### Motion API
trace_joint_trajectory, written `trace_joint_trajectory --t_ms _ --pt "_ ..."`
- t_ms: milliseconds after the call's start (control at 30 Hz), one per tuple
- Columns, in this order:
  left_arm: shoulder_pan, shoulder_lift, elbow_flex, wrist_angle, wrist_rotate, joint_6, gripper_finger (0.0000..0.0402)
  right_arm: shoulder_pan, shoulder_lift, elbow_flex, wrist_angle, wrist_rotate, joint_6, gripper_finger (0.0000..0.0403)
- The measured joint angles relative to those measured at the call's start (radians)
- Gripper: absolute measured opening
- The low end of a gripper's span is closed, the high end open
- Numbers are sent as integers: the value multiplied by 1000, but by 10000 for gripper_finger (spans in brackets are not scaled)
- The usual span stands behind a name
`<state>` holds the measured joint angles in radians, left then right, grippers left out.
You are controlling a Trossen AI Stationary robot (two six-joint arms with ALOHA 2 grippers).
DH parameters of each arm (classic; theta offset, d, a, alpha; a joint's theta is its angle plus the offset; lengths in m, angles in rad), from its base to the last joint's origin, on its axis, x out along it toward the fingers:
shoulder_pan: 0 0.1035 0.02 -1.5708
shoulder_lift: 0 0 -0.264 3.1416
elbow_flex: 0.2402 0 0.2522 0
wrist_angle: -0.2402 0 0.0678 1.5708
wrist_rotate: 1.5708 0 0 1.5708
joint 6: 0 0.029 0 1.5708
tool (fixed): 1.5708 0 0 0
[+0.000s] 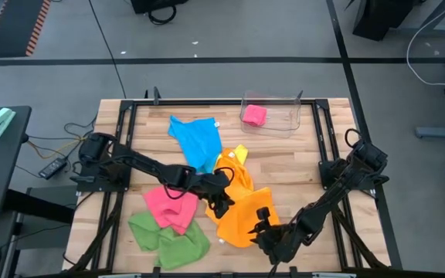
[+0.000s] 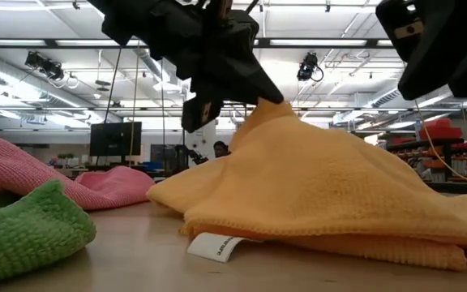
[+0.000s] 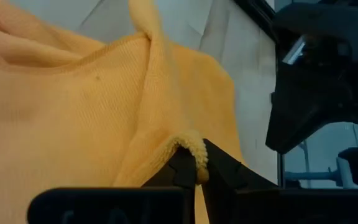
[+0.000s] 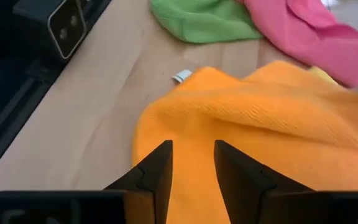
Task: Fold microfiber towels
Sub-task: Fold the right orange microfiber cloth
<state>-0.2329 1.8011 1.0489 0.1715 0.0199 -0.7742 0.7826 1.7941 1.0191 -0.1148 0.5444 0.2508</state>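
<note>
An orange microfiber towel (image 1: 242, 216) lies bunched at the table's near middle, its white tag (image 2: 216, 246) on the wood at its near edge. My left gripper (image 1: 221, 202) is shut on the towel at its left side and holds it up in a peak (image 2: 258, 109). My right gripper (image 1: 263, 225) hovers at the towel's near right part. Its fingers stand apart, and orange cloth (image 4: 260, 124) shows between and beyond them. My left gripper pinches a rolled edge of the orange towel (image 3: 196, 152) between its two fingertips. It comes slanting down from the table's left. The cloth rises to a peak at the fingers and slopes away from it, and the rest lies on the table. Whether my right gripper touches the orange cloth, I cannot tell.
A pink towel (image 1: 168, 205) and a green one (image 1: 168, 238) lie crumpled left of the orange towel. A blue towel (image 1: 195, 139) and a yellow one (image 1: 236, 157) lie beyond it. A clear bin (image 1: 284, 116) at the far right holds a pink cloth (image 1: 254, 115).
</note>
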Motion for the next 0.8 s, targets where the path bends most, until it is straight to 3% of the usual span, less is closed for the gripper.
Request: trace_joint_trajectory --t_ms 233,533,667,800 --pt "4 2 -1 25 -31 24 29 2 -73 0 -91 5 86 126" --pt "8 95 -1 81 -35 87 29 6 -76 1 -102 13 96 126" --pt "7 120 -1 133 -35 156 58 6 -76 1 -102 13 98 126" --pt "8 120 0 122 -35 165 123 6 -76 1 -102 13 105 126"
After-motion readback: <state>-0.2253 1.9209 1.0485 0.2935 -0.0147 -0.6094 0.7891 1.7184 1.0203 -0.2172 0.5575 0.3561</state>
